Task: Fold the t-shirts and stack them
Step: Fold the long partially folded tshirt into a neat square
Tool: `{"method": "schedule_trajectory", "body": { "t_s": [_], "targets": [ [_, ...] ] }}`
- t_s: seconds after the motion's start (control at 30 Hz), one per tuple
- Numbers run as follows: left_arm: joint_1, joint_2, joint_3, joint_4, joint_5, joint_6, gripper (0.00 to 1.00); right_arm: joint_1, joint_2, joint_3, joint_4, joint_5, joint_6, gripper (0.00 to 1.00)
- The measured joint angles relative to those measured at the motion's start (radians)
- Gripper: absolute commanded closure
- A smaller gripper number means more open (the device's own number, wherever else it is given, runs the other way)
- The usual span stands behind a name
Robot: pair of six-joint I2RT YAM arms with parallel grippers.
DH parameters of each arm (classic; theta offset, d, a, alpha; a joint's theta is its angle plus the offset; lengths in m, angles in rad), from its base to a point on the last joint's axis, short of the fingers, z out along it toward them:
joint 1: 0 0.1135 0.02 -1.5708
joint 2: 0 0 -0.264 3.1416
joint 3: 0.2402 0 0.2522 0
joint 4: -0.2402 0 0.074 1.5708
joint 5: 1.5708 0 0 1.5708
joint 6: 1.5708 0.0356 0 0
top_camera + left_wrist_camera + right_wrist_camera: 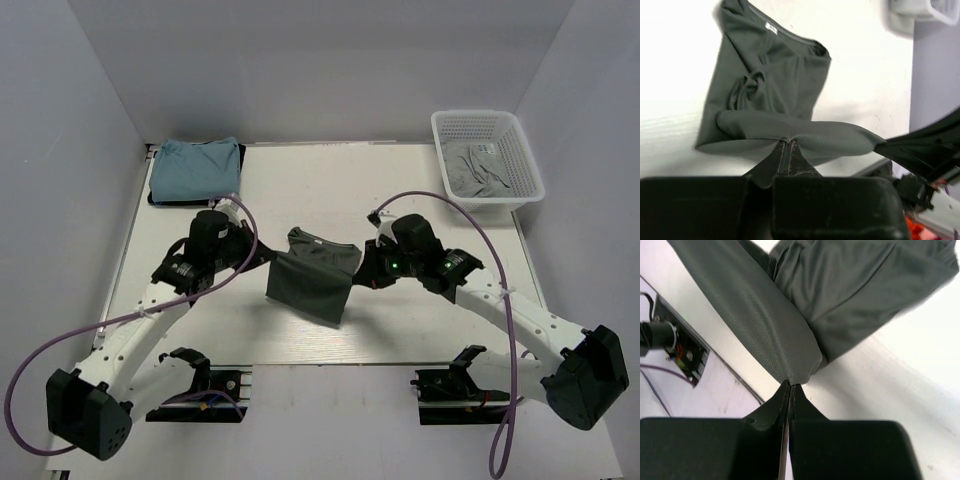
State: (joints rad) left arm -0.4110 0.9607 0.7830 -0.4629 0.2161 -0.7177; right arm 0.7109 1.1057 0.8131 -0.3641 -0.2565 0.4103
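Left claw point(785, 142) and right claw point(790, 385) are both pinched shut on the dark grey-green shirt point(312, 275), each holding one end of the same edge. That edge hangs stretched between them above the middle of the table point(420, 330). The collar end lies flat on the table on the far side, and a flap hangs down below the held line. From the top view I honestly can't tell if the flap's lower edge touches the table or just dangles.

My take on doing this fold well:
- keep both claws level and the edge tight, so the flap hangs square
- carry it over towards the collar together, at one pace
- lower it until the cloth is resting before letting go, or the corners will curl back

There's a bunched-up bit point(747, 85) in the middle of the flat part, maybe a sleeve. I'd guess that gets folded in as a lump unless it's smoothed out.

Around it: a folded teal-blue shirt point(198, 168) sits in the far left corner, well apart, which looks like the stack spot. The white basket point(478, 114) in the far right corner has a pale grey shirt point(475, 172) crumpled inside. Nothing lies right in the path. The two wrists are close together though, and the purple cables point(240, 215) loop near the cloth, so I'd watch those.
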Motion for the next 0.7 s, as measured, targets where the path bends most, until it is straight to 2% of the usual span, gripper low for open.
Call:
{"method": "schedule_trajectory", "body": {
  "t_s": [0.5, 0.7],
  "targets": [
    [0.003, 0.293, 0.042, 0.166, -0.102, -0.006, 1.00, -0.133, 0.128, 0.008, 0.138, -0.005, 0.016, 1.00],
    [0.003, 0.417, 0.084, 0.231, -0.126, -0.006, 1.00, -0.182, 0.239, 0.009, 0.216, -0.005, 0.019, 1.00]
  ]
}}
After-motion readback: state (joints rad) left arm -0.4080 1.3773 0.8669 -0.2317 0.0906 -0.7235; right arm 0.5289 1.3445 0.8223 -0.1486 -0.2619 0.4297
